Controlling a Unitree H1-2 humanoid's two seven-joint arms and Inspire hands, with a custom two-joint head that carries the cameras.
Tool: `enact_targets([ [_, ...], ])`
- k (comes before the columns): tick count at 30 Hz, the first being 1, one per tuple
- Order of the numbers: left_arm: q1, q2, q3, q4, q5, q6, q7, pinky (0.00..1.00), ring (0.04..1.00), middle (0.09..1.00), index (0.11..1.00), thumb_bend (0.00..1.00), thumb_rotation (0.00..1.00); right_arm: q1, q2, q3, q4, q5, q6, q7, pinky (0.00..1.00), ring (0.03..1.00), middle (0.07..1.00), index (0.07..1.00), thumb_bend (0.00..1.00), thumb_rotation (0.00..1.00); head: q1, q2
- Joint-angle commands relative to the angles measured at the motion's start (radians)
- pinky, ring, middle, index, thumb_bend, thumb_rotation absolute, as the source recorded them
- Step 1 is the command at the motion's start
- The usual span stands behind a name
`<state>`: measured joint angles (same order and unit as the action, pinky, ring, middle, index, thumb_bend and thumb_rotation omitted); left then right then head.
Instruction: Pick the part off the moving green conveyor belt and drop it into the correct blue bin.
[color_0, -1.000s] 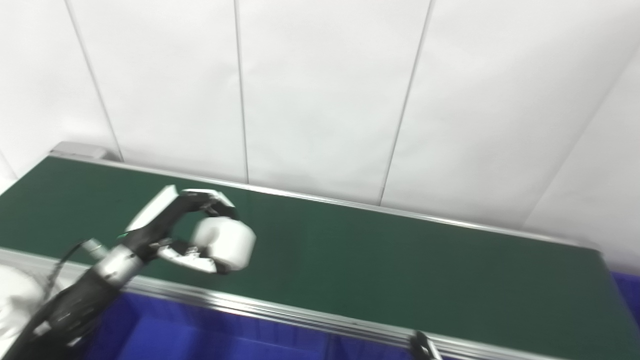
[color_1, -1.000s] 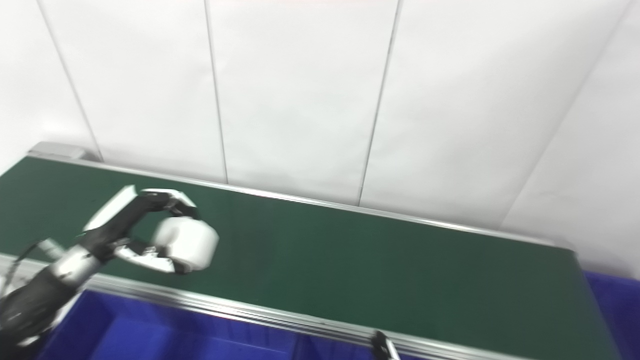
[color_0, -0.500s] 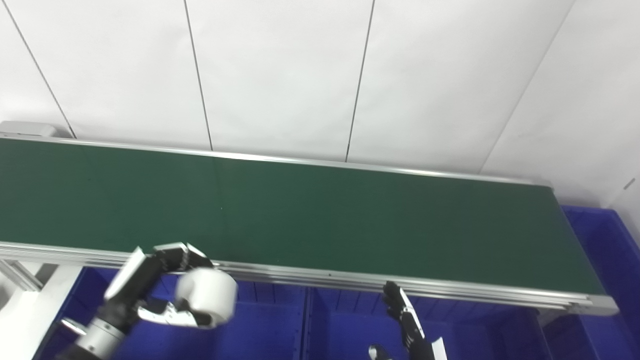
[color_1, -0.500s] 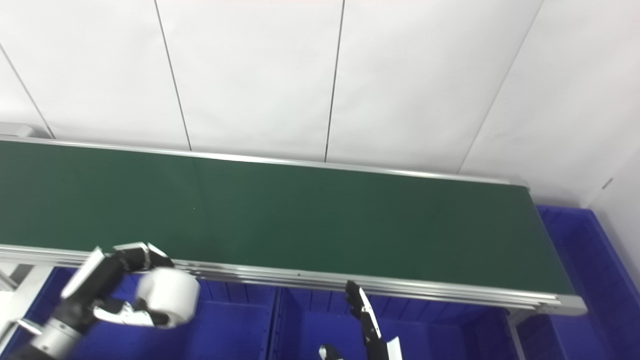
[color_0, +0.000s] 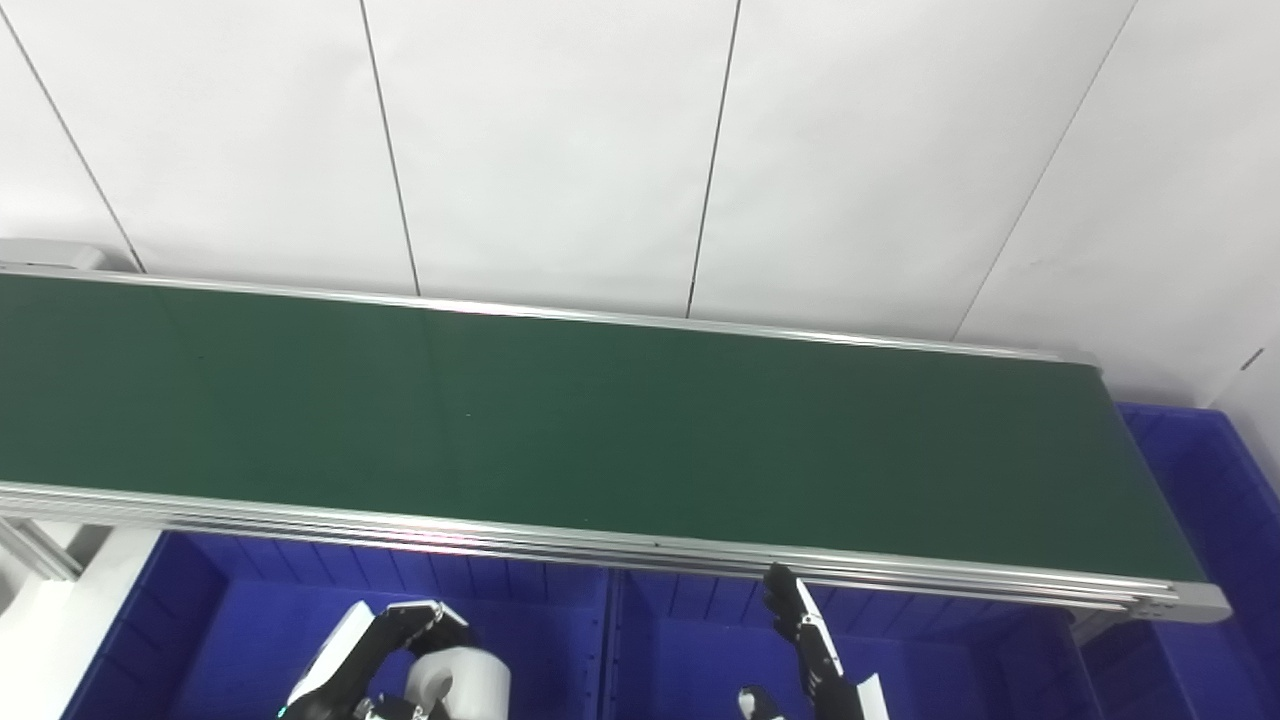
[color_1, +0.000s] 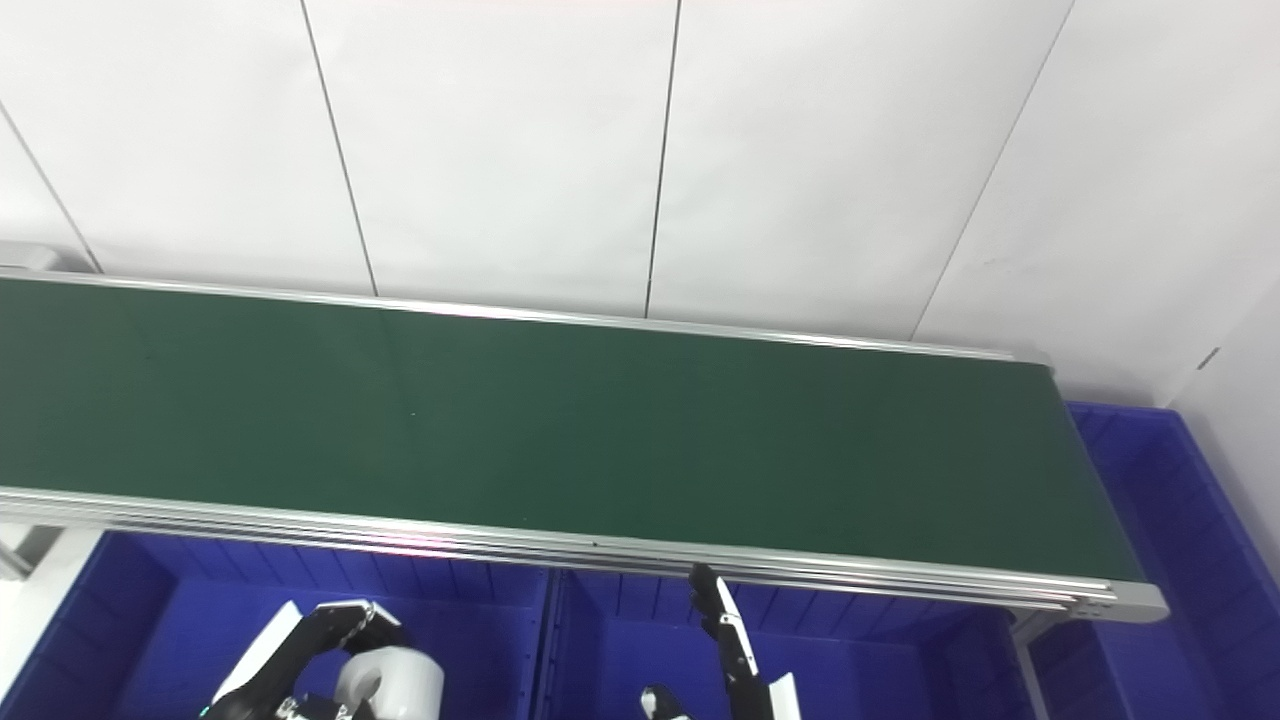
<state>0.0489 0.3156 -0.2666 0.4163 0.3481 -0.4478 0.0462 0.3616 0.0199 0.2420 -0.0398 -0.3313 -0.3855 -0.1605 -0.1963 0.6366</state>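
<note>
My left hand (color_0: 385, 665) is at the bottom edge of the view, shut on a white cylindrical part (color_0: 460, 684) with a hole in its end. It holds the part over the left blue bin (color_0: 250, 630), below the conveyor's near rail. The part also shows in the right eye view (color_1: 392, 684). My right hand (color_0: 815, 670) is open, fingers pointing up, over the middle blue bin (color_0: 700, 640). The green conveyor belt (color_0: 620, 430) carries nothing that I can see.
The belt's aluminium near rail (color_0: 600, 545) runs across above the bins. A divider wall (color_0: 612, 640) separates the left and middle bins. Another blue bin (color_0: 1200, 500) stands at the belt's right end. White wall panels are behind.
The camera swung right and down. My left hand carried the white part off the belt, over the near rail and down over the left bin. My right hand stayed in place.
</note>
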Motion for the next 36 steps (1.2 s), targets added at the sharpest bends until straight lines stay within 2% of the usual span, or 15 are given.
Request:
enact_targets([
  [1, -0.03, 0.01, 0.002, -0.017, 0.051, 0.023, 0.011, 0.62, 0.611, 0.651, 0.513, 0.5, 0.05, -0.004, 0.008, -0.002, -0.017, 0.002, -0.024, 0.002, 0.92, 0.92, 0.925, 0.948, 0.73, 0.86, 0.001, -0.001],
  [3, -0.029, 0.007, -0.002, -0.048, 0.083, 0.099, -0.021, 0.73, 0.792, 0.816, 0.782, 0.63, 0.32, -0.003, 0.009, -0.003, -0.016, 0.002, -0.024, 0.001, 0.92, 0.915, 0.922, 0.947, 0.73, 0.86, 0.001, -0.001],
  [5, -0.026, 0.002, -0.001, -0.066, 0.089, 0.126, -0.036, 0.85, 0.916, 0.939, 0.934, 0.71, 0.47, -0.002, 0.011, -0.004, -0.015, 0.003, -0.022, 0.002, 0.91, 0.913, 0.919, 0.944, 0.73, 0.86, 0.003, -0.009],
  [8, -0.019, -0.01, 0.012, -0.079, 0.042, 0.094, -0.047, 0.95, 0.986, 0.995, 0.995, 0.76, 0.54, 0.001, 0.012, -0.005, -0.013, -0.005, -0.021, -0.001, 0.91, 0.911, 0.918, 0.943, 0.73, 0.86, 0.001, -0.013],
  [11, -0.01, -0.021, 0.032, -0.082, -0.043, 0.03, -0.07, 0.92, 0.968, 0.995, 1.0, 0.76, 0.56, 0.003, 0.014, -0.005, -0.01, -0.009, -0.02, -0.003, 0.9, 0.911, 0.918, 0.943, 0.74, 0.86, -0.003, -0.012],
  [13, 0.002, -0.026, 0.041, -0.102, -0.137, -0.006, -0.107, 0.88, 0.947, 0.985, 0.992, 0.77, 0.57, 0.004, 0.017, -0.005, -0.01, -0.007, -0.018, -0.003, 0.9, 0.909, 0.916, 0.942, 0.75, 0.86, -0.004, -0.012],
  [14, 0.015, -0.028, 0.044, -0.133, -0.215, -0.015, -0.142, 0.86, 0.934, 0.973, 0.973, 0.8, 0.6, 0.003, 0.016, -0.003, -0.01, -0.005, -0.017, 0.0, 0.9, 0.908, 0.914, 0.941, 0.75, 0.85, -0.016, -0.015],
  [16, 0.038, -0.034, 0.052, -0.189, -0.328, -0.022, -0.202, 0.9, 0.942, 0.96, 0.956, 0.82, 0.62, 0.003, 0.015, -0.001, -0.011, -0.008, -0.01, 0.005, 0.91, 0.914, 0.92, 0.946, 0.74, 0.86, -0.026, -0.019],
  [19, 0.065, -0.052, 0.077, -0.248, -0.416, -0.022, -0.274, 0.93, 0.934, 0.943, 0.937, 0.76, 0.58, 0.001, 0.014, -0.001, -0.009, -0.018, -0.002, 0.007, 0.91, 0.92, 0.921, 0.954, 0.75, 0.87, -0.031, -0.019],
  [25, 0.115, -0.12, 0.147, -0.322, -0.488, -0.022, -0.371, 0.9, 0.914, 0.918, 0.918, 0.79, 0.66, 0.004, 0.022, -0.004, -0.002, 0.006, 0.012, 0.013, 0.93, 0.924, 0.926, 0.958, 0.75, 0.84, -0.037, -0.025],
  [31, 0.133, -0.178, 0.213, -0.312, -0.488, -0.022, -0.45, 0.89, 0.914, 0.926, 0.924, 0.75, 0.7, 0.005, 0.028, -0.005, 0.0, 0.02, 0.022, 0.022, 0.94, 0.938, 0.94, 0.968, 0.73, 0.84, -0.038, -0.026],
  [36, 0.14, -0.205, 0.26, -0.304, -0.491, -0.022, -0.501, 0.88, 0.912, 0.927, 0.924, 0.71, 0.69, 0.005, 0.031, -0.004, -0.004, 0.039, 0.033, 0.034, 0.96, 0.953, 0.951, 0.979, 0.72, 0.87, -0.053, -0.011],
])
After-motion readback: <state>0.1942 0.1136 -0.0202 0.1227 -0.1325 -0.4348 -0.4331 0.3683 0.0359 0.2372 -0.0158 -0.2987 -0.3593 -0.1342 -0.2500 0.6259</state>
